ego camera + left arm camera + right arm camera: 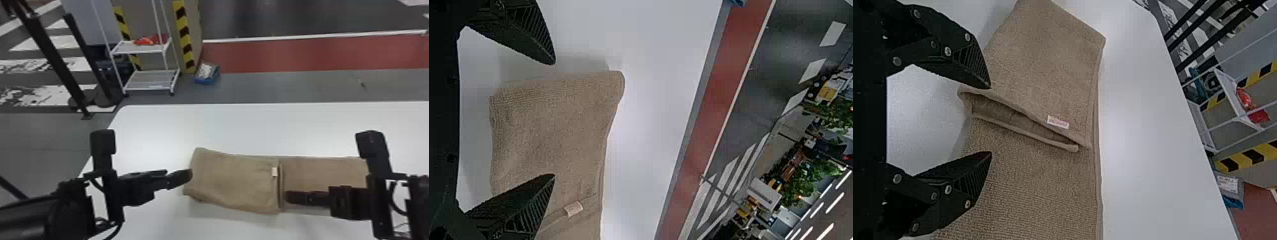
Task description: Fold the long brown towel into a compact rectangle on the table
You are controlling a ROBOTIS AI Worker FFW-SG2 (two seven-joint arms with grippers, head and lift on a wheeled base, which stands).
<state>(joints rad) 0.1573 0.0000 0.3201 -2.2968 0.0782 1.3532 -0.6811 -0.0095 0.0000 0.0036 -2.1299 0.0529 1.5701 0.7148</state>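
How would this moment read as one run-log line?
brown towel: left part folded over, right part flat | white table: beneath | left gripper: open | right gripper: open

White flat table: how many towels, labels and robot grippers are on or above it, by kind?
Brown fabric towel, partly folded: 1
Small white rectangular label on towel: 1
Black two-fingered grippers, left gripper and right gripper: 2
Total: 4

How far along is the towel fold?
Done: the towel is folded over at its left, that flap ending beside the white label. In hand: nothing; left claw and right claw are open. Left: its right stretch lies flat, probably needing another fold.
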